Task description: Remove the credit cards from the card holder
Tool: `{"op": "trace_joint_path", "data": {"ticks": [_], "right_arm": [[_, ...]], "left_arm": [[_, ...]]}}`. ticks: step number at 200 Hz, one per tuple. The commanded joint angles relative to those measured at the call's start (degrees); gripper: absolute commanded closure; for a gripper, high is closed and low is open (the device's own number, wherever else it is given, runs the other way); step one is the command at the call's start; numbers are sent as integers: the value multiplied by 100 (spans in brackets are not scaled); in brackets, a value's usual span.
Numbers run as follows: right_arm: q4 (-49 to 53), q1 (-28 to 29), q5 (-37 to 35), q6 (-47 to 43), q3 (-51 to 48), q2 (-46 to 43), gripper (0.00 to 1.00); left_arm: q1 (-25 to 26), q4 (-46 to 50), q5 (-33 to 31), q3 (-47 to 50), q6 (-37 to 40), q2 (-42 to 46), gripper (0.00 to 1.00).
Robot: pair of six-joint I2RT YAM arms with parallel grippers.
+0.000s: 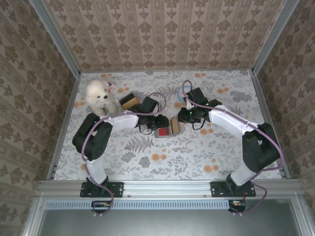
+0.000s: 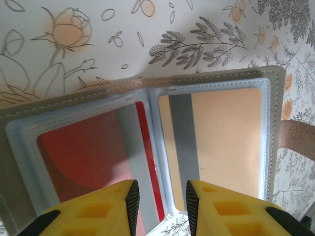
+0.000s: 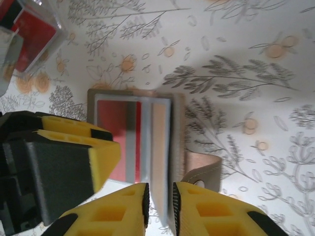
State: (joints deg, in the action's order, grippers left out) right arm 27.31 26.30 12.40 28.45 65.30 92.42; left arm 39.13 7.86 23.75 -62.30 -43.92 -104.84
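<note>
Holder (image 1: 174, 127) lies open at the middle of the tabletop (image 1: 197, 157), between the two grippers. In the top view its right leaf stands tilted up off the surface and its left leaf lies flat. Red card (image 1: 161, 132) sits in the left pocket. The left wrist view confirms both cards in place: red card (image 2: 83, 152) behind the left window of the holder (image 2: 74, 104), tan card (image 2: 226, 142) with a grey stripe behind the right window. A brown strap (image 2: 298, 137) projects from the right leaf. Left gripper (image 2: 162, 206) is at the holder's near edge with its jaws set narrow. The red card's inner edge and the centre seam show in the gap, and whether anything is pinched cannot be determined. Right gripper (image 3: 161, 201) is set narrow above the raised right leaf, not gripping it. A finger (image 3: 74, 162) of the left gripper reaches over the red card (image 3: 110, 123). Near the far left corner stand a white plush toy (image 1: 100, 96) and, just beside it, a striped block (image 1: 129, 102).
</note>
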Motion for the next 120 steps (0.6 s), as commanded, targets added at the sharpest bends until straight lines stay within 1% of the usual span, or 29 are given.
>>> {"op": "trace_joint_path", "data": {"ticks": [1, 15, 29, 40, 53, 68, 91, 120], "right_arm": [[241, 186, -335, -31, 282, 85, 76], [534, 275, -908, -94, 418, 12, 77], [656, 287, -1156, -150, 483, -114, 76], [667, 301, -1120, -226, 518, -171, 76], [739, 372, -1102, -300, 579, -176, 80], [710, 431, -1100, -275, 532, -140, 83], [544, 437, -972, -92, 333, -28, 85], [379, 435, -687, 85, 145, 118, 87]], "left_arm": [[74, -122, 35, -206, -97, -10, 66], [87, -168, 108, -272, -95, -60, 67], [101, -292, 223, -312, -125, -113, 67], [110, -392, 365, -365, -165, -192, 70], [120, -517, 523, -454, -240, -321, 76], [142, -622, 652, -531, -316, -476, 81], [171, -634, 736, -632, -349, -662, 85], [169, -492, 663, -673, -341, -805, 88]]}}
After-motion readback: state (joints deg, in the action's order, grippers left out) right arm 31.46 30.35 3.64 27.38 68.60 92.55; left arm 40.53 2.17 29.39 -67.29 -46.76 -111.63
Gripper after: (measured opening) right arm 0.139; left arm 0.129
